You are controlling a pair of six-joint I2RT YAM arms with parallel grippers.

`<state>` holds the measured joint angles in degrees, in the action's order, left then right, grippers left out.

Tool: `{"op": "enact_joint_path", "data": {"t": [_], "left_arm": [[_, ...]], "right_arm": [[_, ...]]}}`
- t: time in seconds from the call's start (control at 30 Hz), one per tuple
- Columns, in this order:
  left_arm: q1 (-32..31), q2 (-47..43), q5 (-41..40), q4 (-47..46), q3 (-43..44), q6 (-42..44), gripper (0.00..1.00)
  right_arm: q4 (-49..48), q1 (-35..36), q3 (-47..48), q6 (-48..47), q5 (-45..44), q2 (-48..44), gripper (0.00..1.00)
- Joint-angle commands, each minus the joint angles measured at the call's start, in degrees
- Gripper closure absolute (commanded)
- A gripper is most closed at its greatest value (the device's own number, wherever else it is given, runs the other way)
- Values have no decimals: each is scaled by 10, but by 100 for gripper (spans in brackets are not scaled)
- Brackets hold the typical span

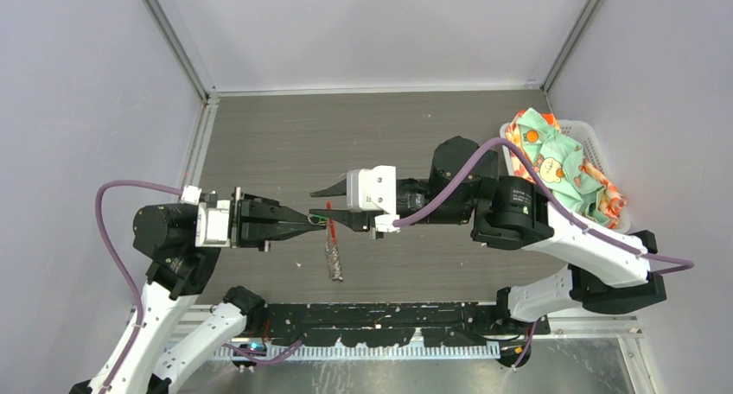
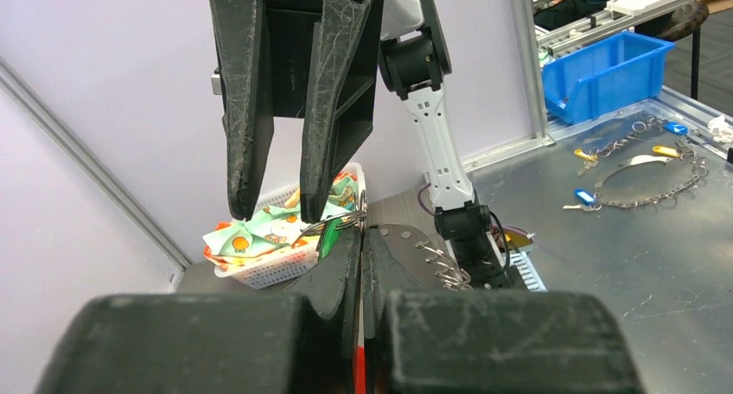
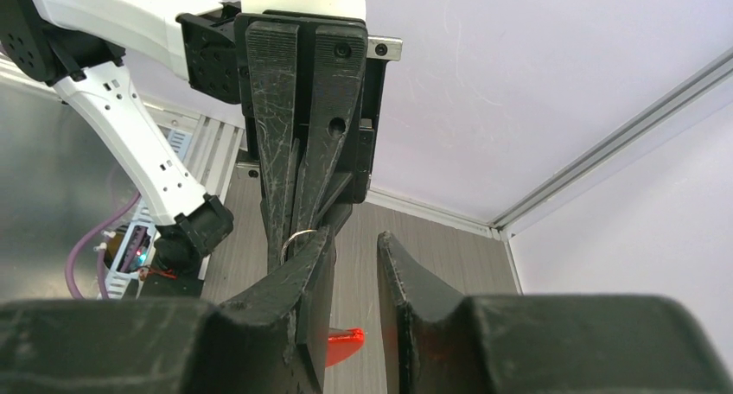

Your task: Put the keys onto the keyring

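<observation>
— Over the middle of the dark wood-grain table [image 1: 389, 135], the two arms meet nose to nose. From its side comes the left gripper [image 1: 311, 224], black jaws pressed tight together. The silvery-grey linked-chain keyring [image 1: 334, 260] runs from right by those tips toward the near edge, with its red oval loop [image 1: 330, 231] at the top end. Whether the chain hangs or lies flat, the overhead view doesn't say.

— That pinch is the whole idea, I'd say. One arm plays the vice and keeps the ring end up and fixed, so the other has a steady target. On the right wrist camera, a thin wire ring [image 3: 298, 238] pokes out at the closed tips.

— Facing it is the right gripper [image 1: 322, 206], jaws spread, one finger close by the meeting point, the other farther back. I can make out nothing clamped between them.

— And a tiny green-headed key [image 2: 329, 238] sits right at the junction, tucked against that wire ring, just under one of the right arm's fingers. Is it threaded on or only resting there? I can't tell; it's too small and too crowded.

— So why the spread jaws?

— My read is that it's placed to take a bite on the key head and work the hole round the wire. The danger is the key slipping free and dropping beside the chain, and a key that small would be hard to pick up again.
</observation>
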<state>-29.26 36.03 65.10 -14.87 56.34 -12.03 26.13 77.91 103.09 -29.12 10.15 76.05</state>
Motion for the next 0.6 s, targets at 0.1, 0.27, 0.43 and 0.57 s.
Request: {"op": "enact_joint_path", "data": {"t": [0.1, 0.27, 0.43, 0.57], "left_arm": [[-3, -10, -16, -40, 1, 2, 100], [-3, -13, -17, -39, -1, 5, 100], [-3, -17, -19, -34, -6, 12, 100], [-3, -20, -39, -28, -11, 17, 100]], "right_arm": [[69, 3, 71, -5, 11, 18, 67], [56, 3, 79, 3, -22, 15, 63], [36, 3, 89, 22, -42, -2, 54], [115, 2, 133, 46, -8, -4, 50]]}}
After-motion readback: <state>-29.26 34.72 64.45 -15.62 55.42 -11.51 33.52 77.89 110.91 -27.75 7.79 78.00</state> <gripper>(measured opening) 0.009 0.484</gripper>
